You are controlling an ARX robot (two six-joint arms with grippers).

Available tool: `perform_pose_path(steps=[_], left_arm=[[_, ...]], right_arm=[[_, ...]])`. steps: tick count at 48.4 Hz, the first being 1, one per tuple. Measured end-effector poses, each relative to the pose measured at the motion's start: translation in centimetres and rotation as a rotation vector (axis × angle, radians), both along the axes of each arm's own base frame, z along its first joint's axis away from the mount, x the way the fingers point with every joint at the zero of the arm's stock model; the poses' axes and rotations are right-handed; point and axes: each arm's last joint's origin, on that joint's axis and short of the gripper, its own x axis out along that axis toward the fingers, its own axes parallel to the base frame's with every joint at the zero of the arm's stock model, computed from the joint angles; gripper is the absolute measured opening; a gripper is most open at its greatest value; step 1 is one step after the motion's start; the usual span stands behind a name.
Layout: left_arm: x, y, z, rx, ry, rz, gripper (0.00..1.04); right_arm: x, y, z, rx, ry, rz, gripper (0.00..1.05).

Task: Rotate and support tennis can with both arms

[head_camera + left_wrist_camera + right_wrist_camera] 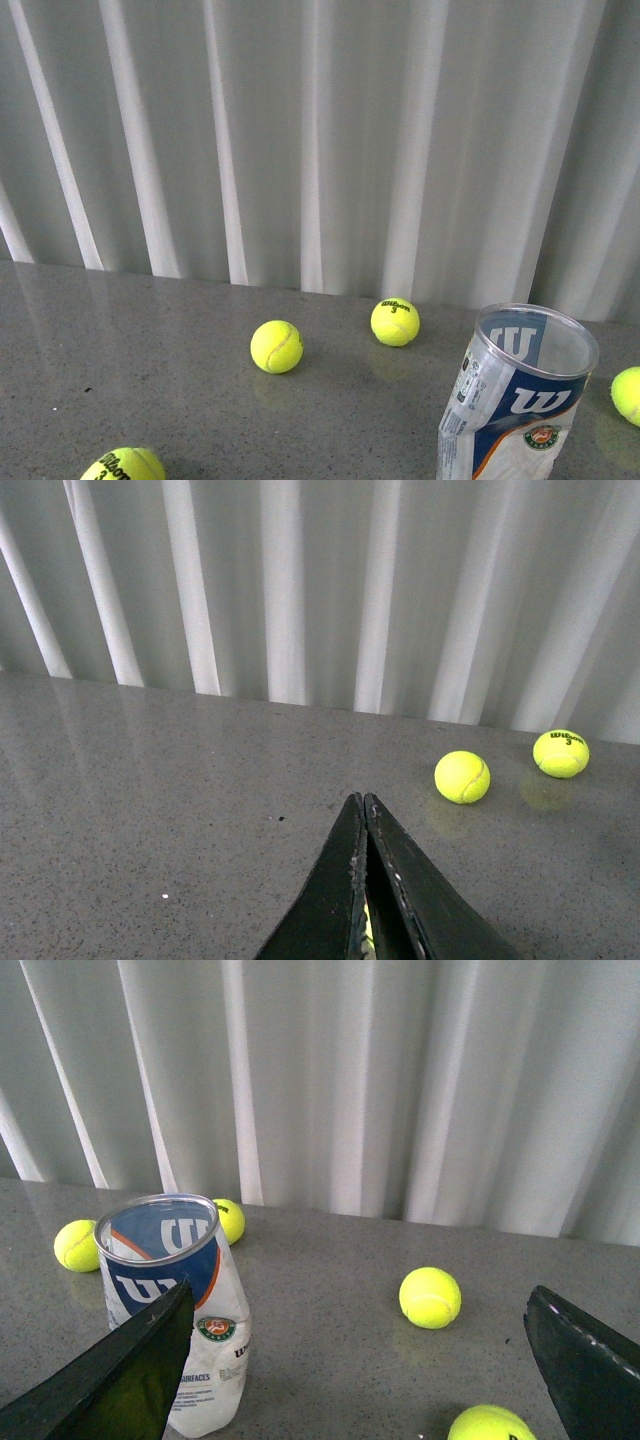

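Tennis can (pixel 515 400) stands upright, open mouth up, at about 4 o'clock in the front view, nothing touching it; looks like the approach step. Right gripper (pixel 360 1370) is spread wide just short of it, left gripper (pixel 364 825) pinched closed with a bit of yellow between the fingers; next I'd guess right closes on the can while left comes across to support.

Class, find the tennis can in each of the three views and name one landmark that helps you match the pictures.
Front view: the can stands upright at lower right, mouth open.
Left wrist view: not in it.
Right wrist view: the can is at lower left, behind one finger of the open right end effector.
Shared landmark: the white curtain behind the table.
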Motion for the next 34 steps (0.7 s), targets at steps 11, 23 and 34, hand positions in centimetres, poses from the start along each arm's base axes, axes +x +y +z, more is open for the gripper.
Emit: perform_pose_path(steps=[11, 23, 34], left_arm=[[-1.2, 0.0, -0.4, 0.0, 0.024, 0.001, 0.04], [-1.4, 0.0, -0.3, 0.0, 0.006, 0.0, 0.04], [-1.4, 0.0, -0.3, 0.0, 0.005, 0.0, 0.43]], right_arm=[[0.0, 0.0, 0.0, 0.0, 0.0, 0.0, 0.98], [0.0, 0.0, 0.0, 0.0, 0.0, 0.0, 0.98], [0.0, 0.0, 0.0, 0.0, 0.0, 0.0, 0.98]])
